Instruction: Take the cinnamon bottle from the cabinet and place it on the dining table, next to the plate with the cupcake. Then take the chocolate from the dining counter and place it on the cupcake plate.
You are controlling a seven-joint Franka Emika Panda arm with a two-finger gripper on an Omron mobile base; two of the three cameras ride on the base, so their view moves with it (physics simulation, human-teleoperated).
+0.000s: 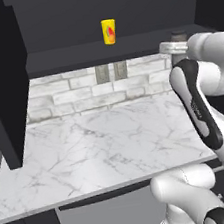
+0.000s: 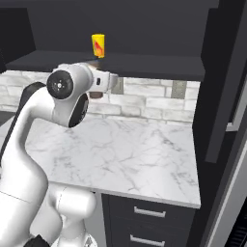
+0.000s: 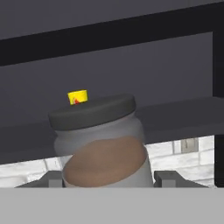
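Note:
The cinnamon bottle [image 3: 103, 148], a grey jar with brown contents and a dark cap, sits slightly tilted between my two fingertips [image 3: 52, 179]. My gripper [image 3: 109, 179] is shut on it, just in front of the black cabinet's shelf board [image 3: 183, 116]. In the left base view the bottle's dark cap [image 1: 178, 37] pokes up above the hand at the right end of the cabinet shelf [image 1: 100, 52]. In the right base view its brown lower end [image 2: 97, 95] shows under the hand, below the shelf [image 2: 144, 60].
A short yellow canister with a red mark [image 1: 109, 31] [image 2: 98, 45] [image 3: 78, 97] stands further back on the shelf. Below lies a white marble counter [image 1: 98, 146] [image 2: 135, 154] against a brick wall. Dark cabinet side panels [image 1: 0, 89] [image 2: 219, 82] flank the opening.

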